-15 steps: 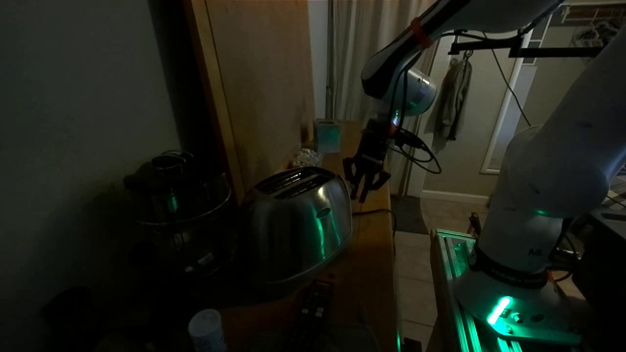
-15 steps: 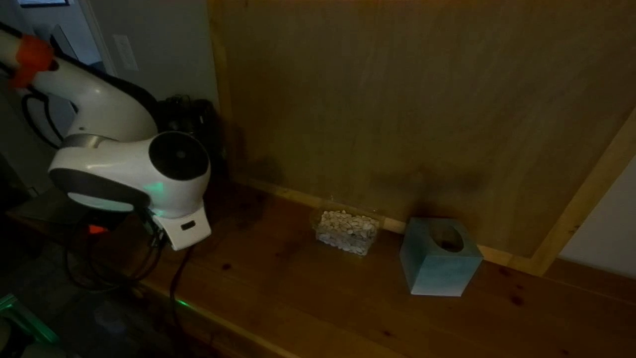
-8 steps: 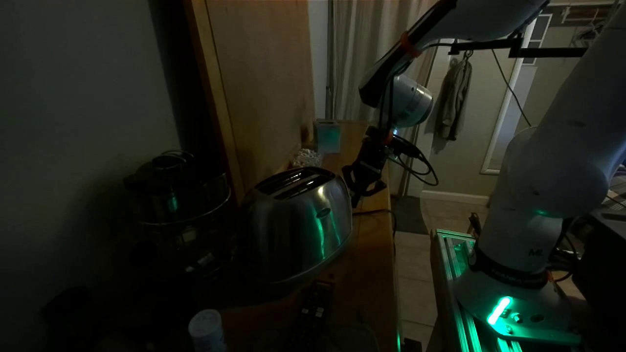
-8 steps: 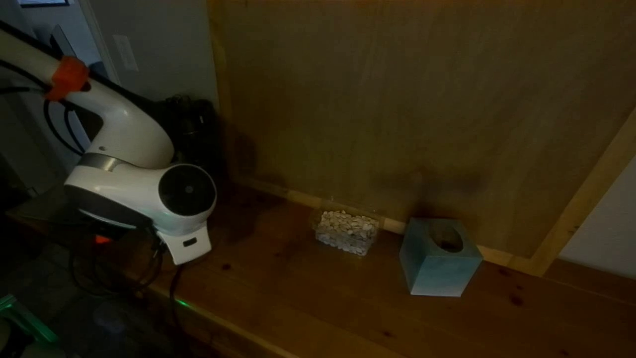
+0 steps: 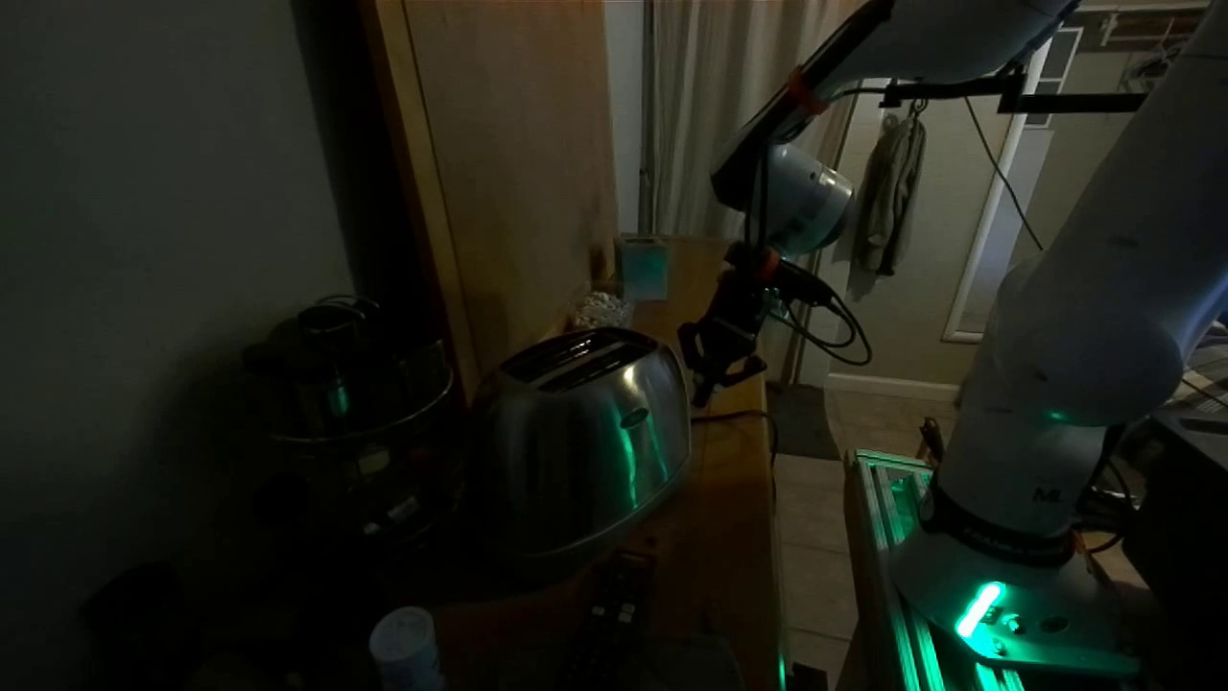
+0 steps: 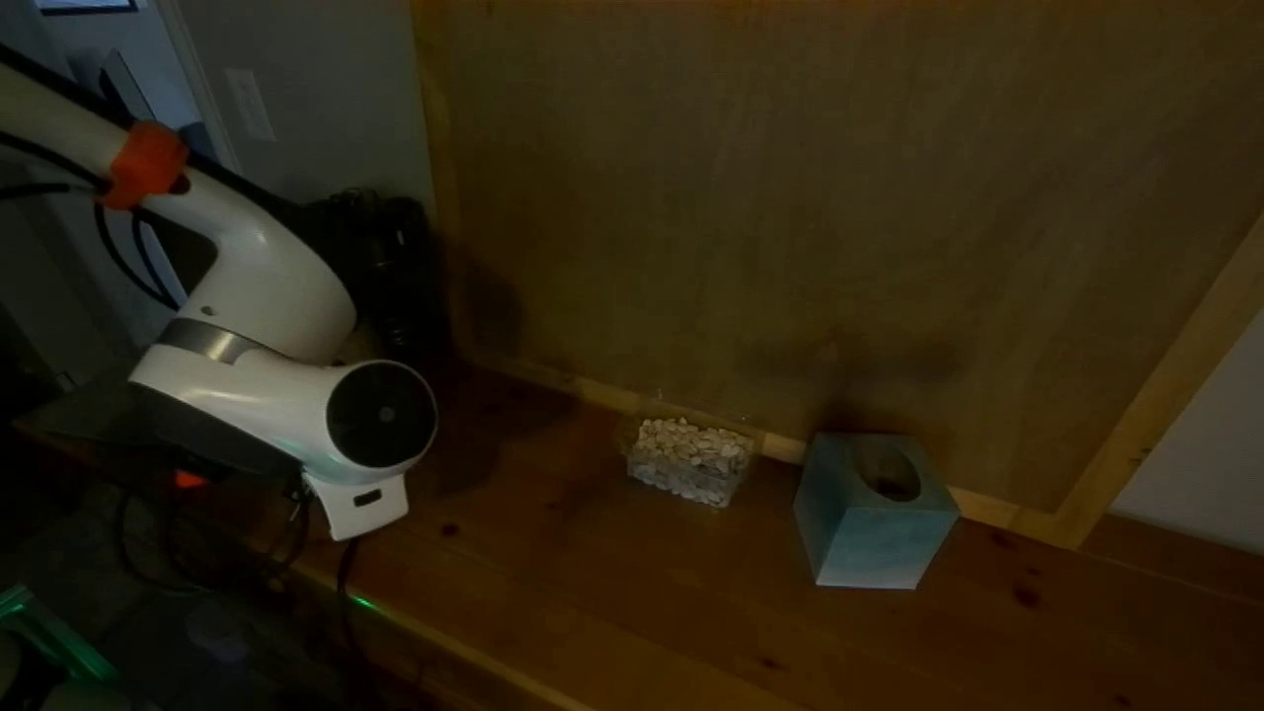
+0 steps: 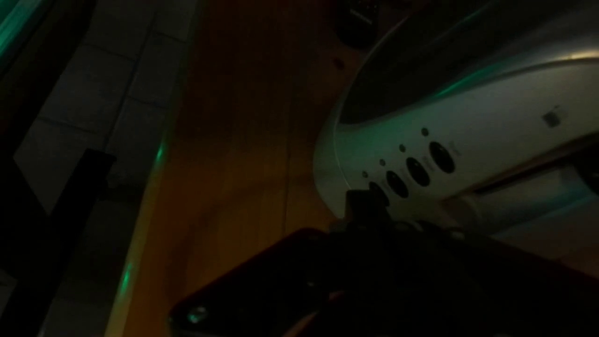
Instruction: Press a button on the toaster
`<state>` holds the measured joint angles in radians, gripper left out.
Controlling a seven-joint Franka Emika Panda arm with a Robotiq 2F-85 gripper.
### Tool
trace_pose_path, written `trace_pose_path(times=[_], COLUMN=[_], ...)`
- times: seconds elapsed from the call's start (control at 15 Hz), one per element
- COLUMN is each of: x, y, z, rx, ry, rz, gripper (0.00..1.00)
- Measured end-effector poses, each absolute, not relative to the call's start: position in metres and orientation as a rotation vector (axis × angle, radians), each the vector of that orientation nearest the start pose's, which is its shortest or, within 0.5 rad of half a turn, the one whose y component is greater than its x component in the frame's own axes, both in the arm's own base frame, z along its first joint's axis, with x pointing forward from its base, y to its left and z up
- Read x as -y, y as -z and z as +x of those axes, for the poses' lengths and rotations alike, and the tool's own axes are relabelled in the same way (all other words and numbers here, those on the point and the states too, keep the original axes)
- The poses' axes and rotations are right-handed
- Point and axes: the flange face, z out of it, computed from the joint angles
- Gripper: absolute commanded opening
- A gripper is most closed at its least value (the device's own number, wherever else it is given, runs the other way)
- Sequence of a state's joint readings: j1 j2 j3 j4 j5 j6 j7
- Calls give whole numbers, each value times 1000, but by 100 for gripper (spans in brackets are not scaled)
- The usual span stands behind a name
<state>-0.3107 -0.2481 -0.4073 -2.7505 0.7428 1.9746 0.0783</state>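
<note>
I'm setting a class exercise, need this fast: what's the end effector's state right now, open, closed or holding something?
End effector: closed, holding nothing visible, near the buttons on the toaster.

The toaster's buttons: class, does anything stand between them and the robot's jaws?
Nothing visible does. In the wrist view, the row of oval buttons on the toaster appears right beyond the closed jaws, which overlap the end one; contact is too dark to judge.

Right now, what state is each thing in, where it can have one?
Toaster: upright, apparently empty.
Toaster buttons: pressed or not, cannot tell.
Gripper: shut; contact with the toaster unclear.
Tissue box: upright, top opening exposed.
Clear container: holds pale pieces.
Base light: lit green.
Garment: hanging.
White canister: upright.
Remote: lying flat.
</note>
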Motion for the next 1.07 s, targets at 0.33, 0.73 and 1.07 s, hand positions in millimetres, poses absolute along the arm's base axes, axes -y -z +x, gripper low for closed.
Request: trace_pose_path(times=[0.33,0.73,1.07], x=[178,180,183], y=[-261,-252,-248], z=[285,293,296], rx=[-1374,-1392,-1396], ry=[-444,-480,-503], rz=[-1781,-1686,-1637], gripper=[0,0,0])
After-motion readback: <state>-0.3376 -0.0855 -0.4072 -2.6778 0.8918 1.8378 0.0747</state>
